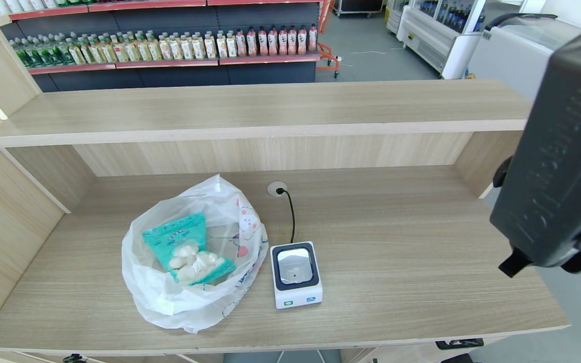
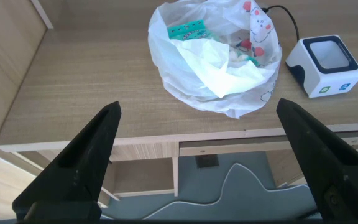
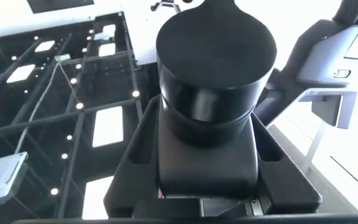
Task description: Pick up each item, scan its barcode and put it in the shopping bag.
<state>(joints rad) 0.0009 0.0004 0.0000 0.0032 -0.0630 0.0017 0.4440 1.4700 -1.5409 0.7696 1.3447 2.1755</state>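
Snack packet (image 1: pixel 189 249) lies in the shopping bag (image 1: pixel 141 282) beside the scanner (image 1: pixel 295 275); task judged near complete. Left gripper (image 2: pixel 199 107) fingers spread, empty (right arm (image 1: pixel 558 166): grip cannot be told).

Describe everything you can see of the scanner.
The scanner is a small white box with a dark-framed, glassy window on top and two small coloured marks on its near face. It sits flat on the wooden counter, just right of the bag; contact is unclear. A black cable runs from its back to a round hole in the counter.
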